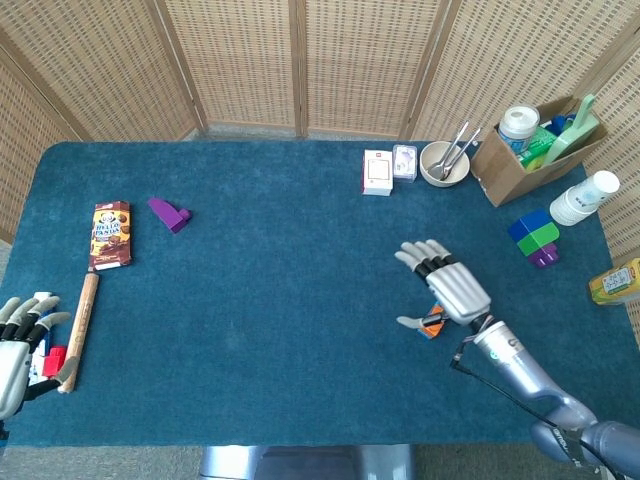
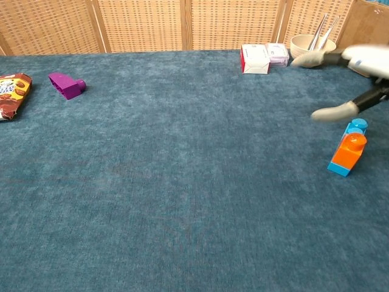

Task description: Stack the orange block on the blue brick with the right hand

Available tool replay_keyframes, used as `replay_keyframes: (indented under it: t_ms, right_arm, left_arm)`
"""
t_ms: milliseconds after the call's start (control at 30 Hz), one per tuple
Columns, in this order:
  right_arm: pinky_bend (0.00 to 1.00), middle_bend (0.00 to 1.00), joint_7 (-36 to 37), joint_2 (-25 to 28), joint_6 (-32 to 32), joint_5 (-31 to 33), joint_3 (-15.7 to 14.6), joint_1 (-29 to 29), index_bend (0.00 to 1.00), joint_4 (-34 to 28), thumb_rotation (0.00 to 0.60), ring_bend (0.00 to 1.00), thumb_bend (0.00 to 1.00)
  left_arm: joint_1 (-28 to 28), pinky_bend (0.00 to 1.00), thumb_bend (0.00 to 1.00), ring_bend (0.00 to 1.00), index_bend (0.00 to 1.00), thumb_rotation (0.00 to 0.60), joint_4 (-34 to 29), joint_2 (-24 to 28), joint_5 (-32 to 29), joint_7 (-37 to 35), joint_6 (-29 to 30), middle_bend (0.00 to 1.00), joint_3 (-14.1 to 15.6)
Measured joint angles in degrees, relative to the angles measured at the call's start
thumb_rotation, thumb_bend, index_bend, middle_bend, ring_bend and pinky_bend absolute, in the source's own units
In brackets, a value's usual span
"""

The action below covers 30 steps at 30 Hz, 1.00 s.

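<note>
Two small toy pieces are sitting together on the worktop [image 2: 182, 201] — the orange block [image 2: 351, 150] is resting on the blue brick [image 2: 349, 146], the pair leaning slightly in the chest view, well right of centre. The right hand [image 1: 447, 288] is hovering above them with fingers spread and nothing in them; the left hand [image 1: 18, 335] is hovering near the worktop's left edge, fingers loosely extended, holding nothing.

Both pieces are looking like hard moulded plastic, so I judge them light, stiff and rather slick; any further grip would best be taken across the orange block's flat side faces, gently, since the stack is looking easy to tip.

As for writing, the brown snack packet [image 1: 110, 235] is bearing lettering too small to read with confidence, and the white box [image 1: 377, 172] is showing a red mark I cannot make out.
</note>
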Motion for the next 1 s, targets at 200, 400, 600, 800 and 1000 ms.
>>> replay_keyframes:
  t_ms: [200, 400, 600, 800, 1000]
  right_arm:
    - [0.00, 0.09, -5.8, 3.2, 2.8, 4.6, 2.1, -2.6, 0.10, -2.4, 0.502, 0.00, 0.23]
    - [0.00, 0.12, -14.2, 6.8, 7.7, 9.5, 3.0, -7.4, 0.15, -4.5, 0.537, 0.00, 0.24]
    - [0.00, 0.16, -19.3, 10.1, 14.6, 12.0, 2.8, -13.7, 0.19, -7.4, 0.556, 0.00, 0.24]
    - [0.00, 0.18, -21.5, 13.3, 19.3, 13.9, 2.0, -19.2, 0.22, -11.6, 0.556, 0.00, 0.24]
    - [0.00, 0.19, -22.2, 14.6, 23.3, 14.2, 0.8, -23.9, 0.24, -14.1, 0.556, 0.00, 0.24]
  left_arm:
    - [0.9, 0.07, 0.33, 0.14, 0.27, 0.600, 1.4, 0.1, -1.2, -2.1, 0.6, 0.18, 0.1]
    - [2.1, 0.07, 0.33, 0.14, 0.27, 0.600, 3.5, -0.1, -2.7, -4.7, 1.0, 0.18, 0.3]
    - [3.0, 0.07, 0.33, 0.14, 0.27, 0.600, 5.7, -0.8, -4.2, -6.7, 0.6, 0.18, 0.5]
    - [3.5, 0.07, 0.33, 0.14, 0.27, 0.600, 7.3, -1.4, -5.0, -7.6, 0.2, 0.18, 0.5]
    - [3.8, 0.07, 0.33, 0.14, 0.28, 0.600, 8.2, -2.2, -5.1, -8.0, 0.0, 0.19, 0.6]
